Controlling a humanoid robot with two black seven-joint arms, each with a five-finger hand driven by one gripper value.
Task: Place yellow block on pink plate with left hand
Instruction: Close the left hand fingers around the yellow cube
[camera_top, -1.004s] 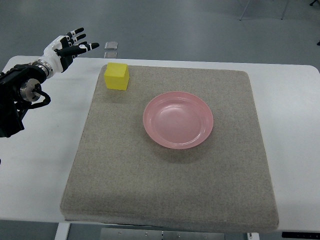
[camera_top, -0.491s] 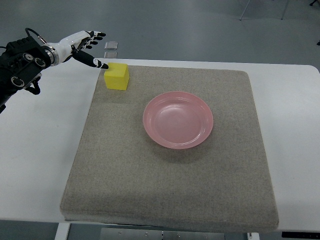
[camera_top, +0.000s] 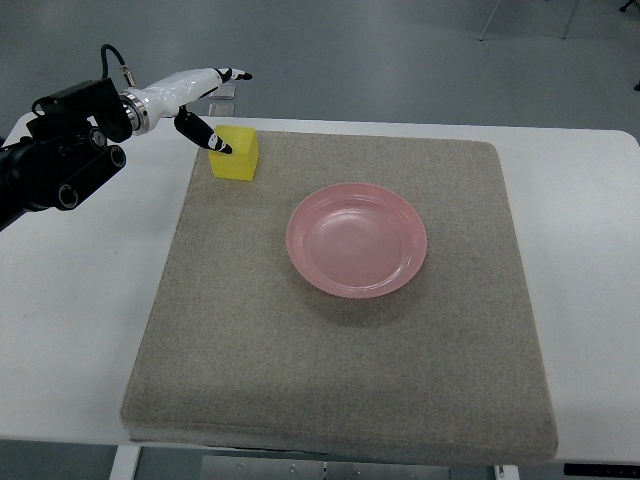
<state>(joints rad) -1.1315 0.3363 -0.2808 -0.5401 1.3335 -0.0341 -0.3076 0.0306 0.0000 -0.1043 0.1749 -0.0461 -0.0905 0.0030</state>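
Observation:
A yellow block (camera_top: 236, 156) sits on the far left corner of the grey mat (camera_top: 340, 330). A pink plate (camera_top: 357, 240) lies empty near the middle of the mat, to the right of the block. My left hand (camera_top: 222, 108) reaches in from the left and hovers over the block with its fingers spread open. The thumb tip (camera_top: 217, 146) is at the block's left top edge and the other fingers stretch past its far side. The hand holds nothing. The right arm is out of view.
The mat lies on a white table (camera_top: 90, 300). A small clear object (camera_top: 224, 92) sits at the table's far edge behind the hand. The black forearm (camera_top: 60, 165) lies over the table's left side.
My left hand has moved to the right, from beside the table's far left corner to over the yellow block. The block and plate have not moved.

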